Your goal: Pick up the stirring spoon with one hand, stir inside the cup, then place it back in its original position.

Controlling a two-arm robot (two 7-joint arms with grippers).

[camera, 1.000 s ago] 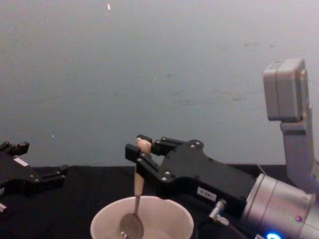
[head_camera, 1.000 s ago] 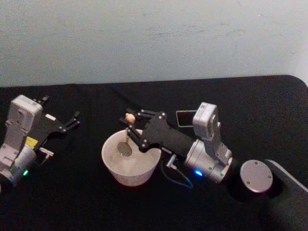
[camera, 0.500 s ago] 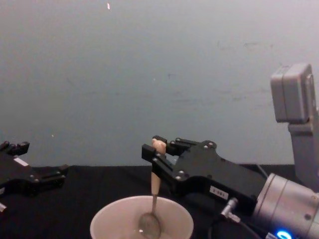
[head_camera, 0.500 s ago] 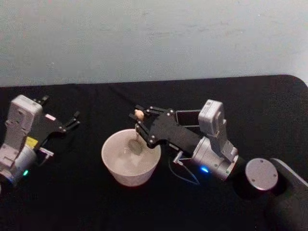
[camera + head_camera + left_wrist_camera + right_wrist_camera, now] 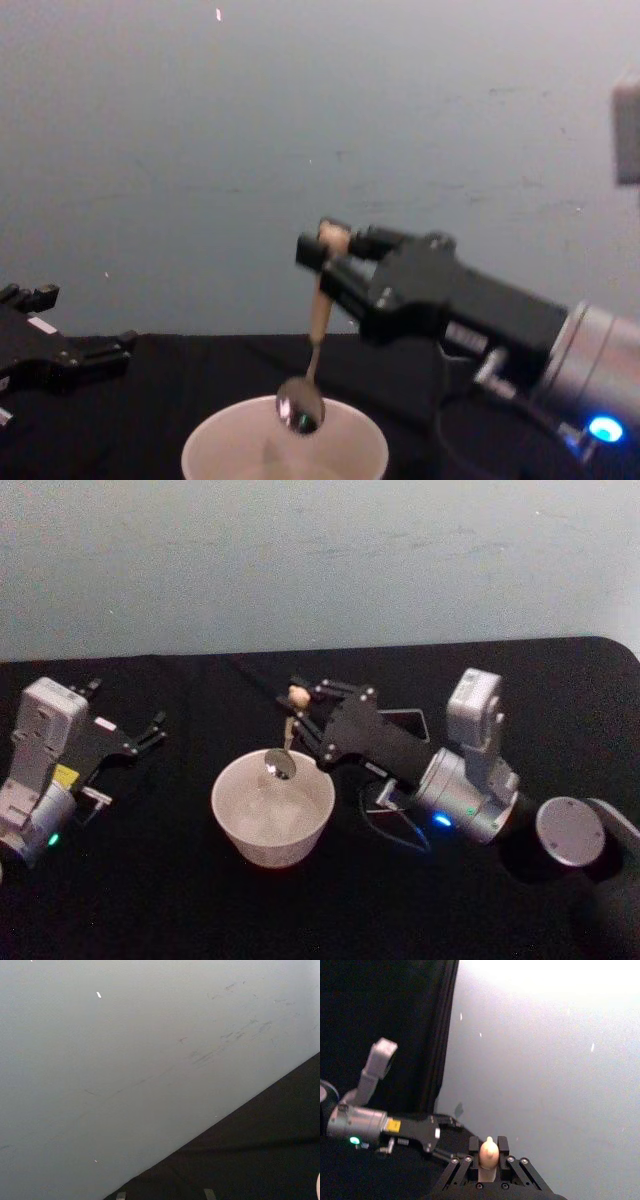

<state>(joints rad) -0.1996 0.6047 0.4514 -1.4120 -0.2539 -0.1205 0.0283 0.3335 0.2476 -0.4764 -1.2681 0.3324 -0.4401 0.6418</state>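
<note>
- The right gripper [image 5: 297, 708] pinches the pale handle of the stirring spoon [image 5: 316, 325].
- The spoon hangs down, its shiny bowl just above the cup [image 5: 270, 842], near the far rim.
- The left gripper [image 5: 125, 712] is held above the left of the black table [image 5: 150, 900], fingers spread apart.

R arm [image 5: 462, 798] comes in from the lower right and reaches fwd-left, its silver-grey wrist section showing a blue light [image 5: 440, 820]. A grey camera block [image 5: 474, 708] stands up off the wrist. R gripper [image 5: 297, 702] points left; in chest view it is raised, w/ black body sloping up toward the tips [image 5: 325, 245]. Its fingers [image 5: 474, 1144] are clamped either side of the stirring spoon [image 5: 317, 320] handle top, spoon hanging down from the grip.

L arm [image 5: 28, 798] is parked at far left, green light [image 5: 52, 838] on. L gripper [image 5: 125, 708] points fwd-right, fingers spread wide, holding nothing.
</note>
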